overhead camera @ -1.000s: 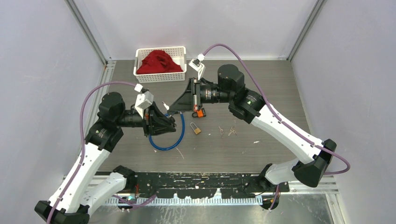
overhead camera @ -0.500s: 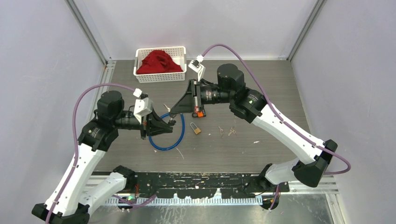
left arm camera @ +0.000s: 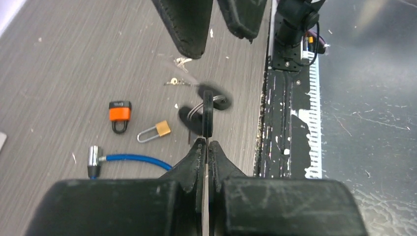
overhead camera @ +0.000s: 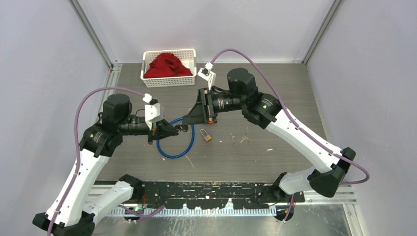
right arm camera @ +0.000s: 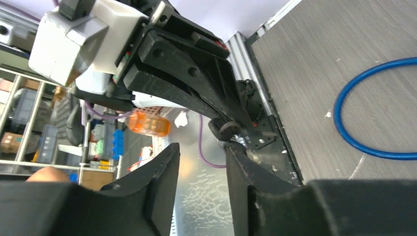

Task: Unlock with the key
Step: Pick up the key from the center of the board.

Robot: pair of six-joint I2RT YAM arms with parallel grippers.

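Observation:
My left gripper (left arm camera: 207, 143) (overhead camera: 175, 129) is shut on the blade of a key (left arm camera: 208, 115). The key's black head sticks out past the fingertips, and a ring with two more black-headed keys (left arm camera: 216, 98) dangles from it. My right gripper (right arm camera: 201, 147) (overhead camera: 188, 119) faces it, open, its fingers (left arm camera: 189, 24) just beyond the key and holding nothing. On the table below lie a small brass padlock (left arm camera: 158, 131) (overhead camera: 206, 135), an orange padlock (left arm camera: 119, 114) and a blue cable lock (left arm camera: 133, 159) (overhead camera: 174, 147).
A white basket (overhead camera: 146, 64) with a red cloth stands at the back left. Small loose keys (overhead camera: 241, 138) and scraps lie right of the brass padlock. The black rail (left arm camera: 287, 123) runs along the table's near edge.
My left gripper has shut on the key. The right gripper, which was shut, has opened and let the key go.

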